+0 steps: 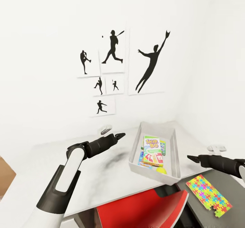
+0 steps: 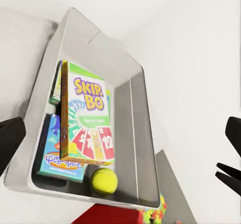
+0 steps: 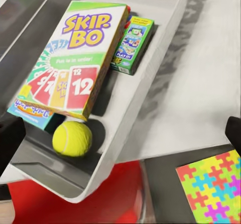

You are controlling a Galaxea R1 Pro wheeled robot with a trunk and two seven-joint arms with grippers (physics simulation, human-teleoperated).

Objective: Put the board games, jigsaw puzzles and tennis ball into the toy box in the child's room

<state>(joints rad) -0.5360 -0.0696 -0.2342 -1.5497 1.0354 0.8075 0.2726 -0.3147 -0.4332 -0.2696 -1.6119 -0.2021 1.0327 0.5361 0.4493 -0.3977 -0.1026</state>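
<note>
- The toy box stands on the light grey counter near the corner of the white walls, under the black sports pictures.
- Inside it lies the Skip-Bo game on top, with a blue game partly under it and a green game just beside it.
- The tennis ball rests in the toy box, close to the near wall, just beside the Skip-Bo game.
- One jigsaw puzzle lies flat on the dark grey counter section, outside the toy box.
- The left hand hovers left of the toy box, empty, its fingers spread wide in the wrist view.
- The right hand hovers right of the toy box, above the puzzle's far side, empty, fingers wide apart.
- A red chair stands below the counter edge.
</note>
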